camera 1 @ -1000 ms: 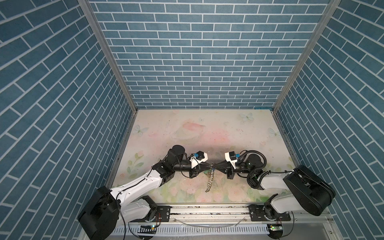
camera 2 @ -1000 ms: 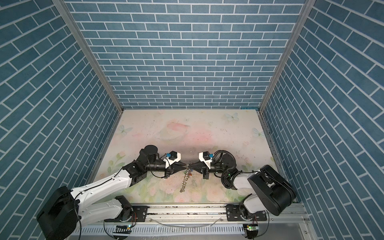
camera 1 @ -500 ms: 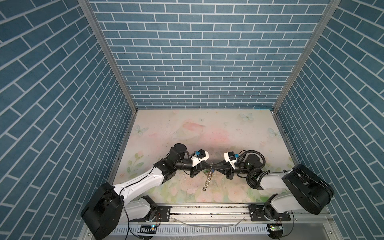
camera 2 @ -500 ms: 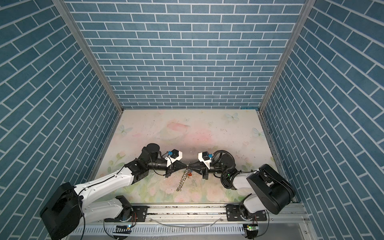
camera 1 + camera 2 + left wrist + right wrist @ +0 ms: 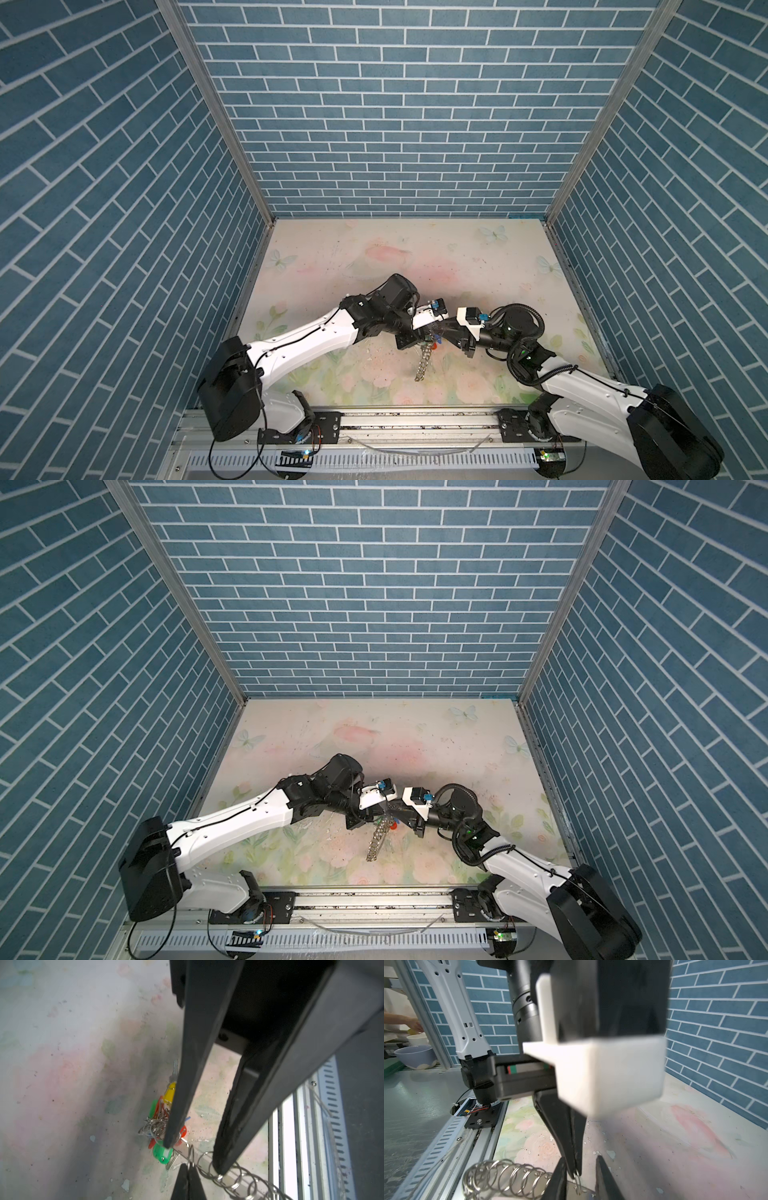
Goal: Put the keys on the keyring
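The keyring (image 5: pixel 423 362) (image 5: pixel 376 840), a dark plate strung with silver wire rings, hangs over the mat between both arms. My left gripper (image 5: pixel 188 1165) (image 5: pixel 576 1173) is shut on one silver ring at its upper end. My right gripper (image 5: pixel 580 1158) (image 5: pixel 441 333) is open, its fingers (image 5: pixel 220 1167) straddling that same end of the plate. The keys with the yellow tag (image 5: pixel 170 1093) lie on the mat below, half hidden behind a right finger. They sit in a bunch with green (image 5: pixel 162 1153), red and orange tags and loose rings.
The floral mat (image 5: pixel 374 266) is walled by blue brick panels on three sides. A metal rail (image 5: pixel 415 419) with both arm bases runs along the front edge. The coloured tags (image 5: pixel 392 824) show just under the meeting grippers.
My left gripper has shut on the ring and my right gripper's jaws have parted. Both grippers and the hanging keyring have drifted slightly right.
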Controlling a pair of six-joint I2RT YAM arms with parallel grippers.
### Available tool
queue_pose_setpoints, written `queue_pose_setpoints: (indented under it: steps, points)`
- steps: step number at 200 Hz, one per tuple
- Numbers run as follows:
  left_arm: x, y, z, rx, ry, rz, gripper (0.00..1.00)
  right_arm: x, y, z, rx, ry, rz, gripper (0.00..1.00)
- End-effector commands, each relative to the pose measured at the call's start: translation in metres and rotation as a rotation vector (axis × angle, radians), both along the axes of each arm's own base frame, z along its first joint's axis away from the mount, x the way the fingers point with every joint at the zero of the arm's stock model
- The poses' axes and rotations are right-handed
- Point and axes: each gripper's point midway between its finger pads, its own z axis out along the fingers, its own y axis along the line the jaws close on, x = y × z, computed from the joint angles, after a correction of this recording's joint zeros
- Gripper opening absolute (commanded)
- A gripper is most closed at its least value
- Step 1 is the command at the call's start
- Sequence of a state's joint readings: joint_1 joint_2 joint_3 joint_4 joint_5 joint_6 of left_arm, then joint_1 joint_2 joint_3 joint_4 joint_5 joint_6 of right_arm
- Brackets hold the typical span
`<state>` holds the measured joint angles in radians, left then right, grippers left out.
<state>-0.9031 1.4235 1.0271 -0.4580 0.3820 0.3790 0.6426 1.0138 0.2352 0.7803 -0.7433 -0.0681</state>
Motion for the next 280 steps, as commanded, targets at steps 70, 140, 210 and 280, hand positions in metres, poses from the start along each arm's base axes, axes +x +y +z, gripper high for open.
queue_pose_setpoints:
  steps: [70,140,210,280]
  points:
    - [-0.026,0.002,-0.015,0.025,0.065,-0.089,0.00,-0.018,-0.010,-0.027,0.017,0.186,0.003,0.21]
    - [-0.027,-0.001,-0.012,0.021,0.073,-0.109,0.00,-0.030,0.002,-0.027,0.030,0.212,0.147,0.16]
    - [-0.028,-0.006,-0.001,0.001,0.071,-0.132,0.00,-0.034,0.007,-0.034,0.006,0.242,0.184,0.17]
    - [-0.031,-0.009,0.002,-0.018,0.084,-0.152,0.00,-0.032,0.013,-0.035,0.017,0.244,0.195,0.13]
